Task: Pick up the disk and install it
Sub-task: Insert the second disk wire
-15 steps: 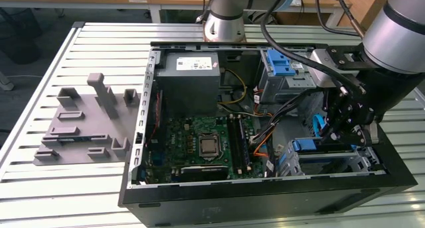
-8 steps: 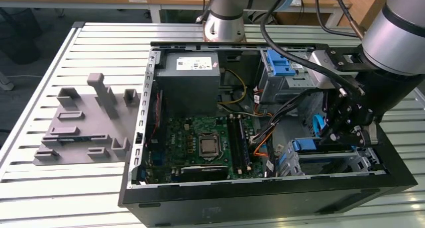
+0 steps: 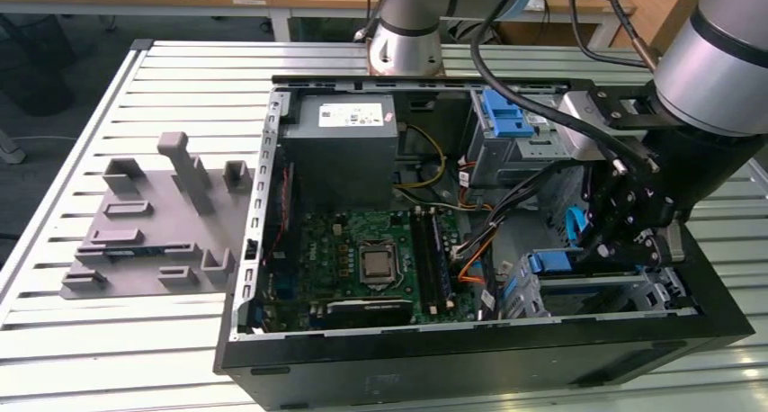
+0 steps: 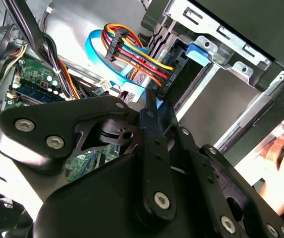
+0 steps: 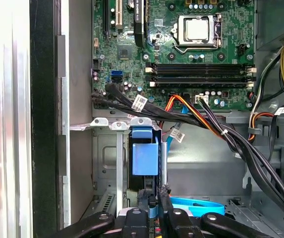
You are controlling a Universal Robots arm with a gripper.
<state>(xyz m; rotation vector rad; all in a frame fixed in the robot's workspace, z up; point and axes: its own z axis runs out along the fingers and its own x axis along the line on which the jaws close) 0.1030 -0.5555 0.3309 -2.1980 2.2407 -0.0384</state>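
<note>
Hand (image 5: 154, 206) pinched the disk (image 5: 145, 157) by its edge; disk stood upright in the drive cage (image 5: 113, 125) inside the case (image 3: 480, 349). Cables (image 5: 241, 144) crowded one side.

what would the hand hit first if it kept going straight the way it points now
Most likely the blue latch piece on the metal drive cage, which sits just ahead of the hand in the first wrist view; depth is unclear.

We see the arm (image 3: 720, 70) angled steeply down, end effector (image 3: 624, 237) lowered, fingers (image 5: 162, 198) pinched nearly together.
</note>
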